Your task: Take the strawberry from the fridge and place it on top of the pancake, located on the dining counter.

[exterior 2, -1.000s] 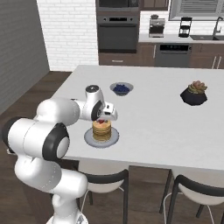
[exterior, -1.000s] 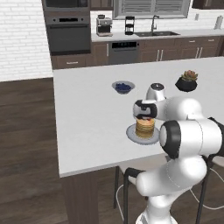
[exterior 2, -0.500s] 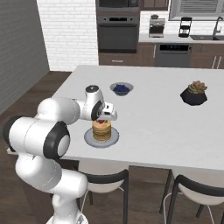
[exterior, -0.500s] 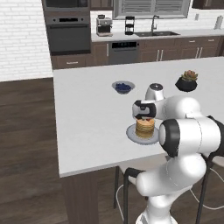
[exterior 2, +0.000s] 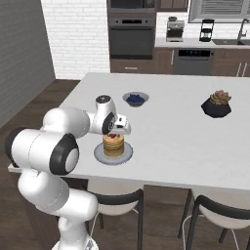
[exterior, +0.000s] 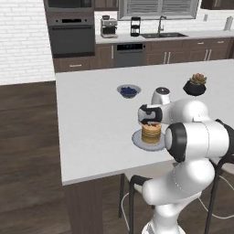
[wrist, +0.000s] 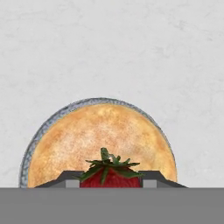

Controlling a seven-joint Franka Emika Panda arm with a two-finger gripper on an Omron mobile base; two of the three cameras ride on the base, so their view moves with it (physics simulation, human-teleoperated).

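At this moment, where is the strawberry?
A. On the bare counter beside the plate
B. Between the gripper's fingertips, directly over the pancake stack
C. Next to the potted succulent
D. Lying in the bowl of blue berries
B. The hand view shows the strawberry between the gripper fingertips, with the pancake right beneath it.

White slab bench point(exterior: 91, 119) on dark wood base. Directly on top: pale grey plate point(exterior: 137, 138) near the front edge, carrying the pancake point(exterior: 151, 132) stack. Small bowl of blue berries point(exterior: 128, 90) at about 11 o'clock from the plate, apart from it. Dark pot with a succulent point(exterior: 195, 85) at roughly 2 o'clock, well apart. Elsewhere bare white surface. Two stools point(exterior 2: 116, 200) tucked under the front edge.
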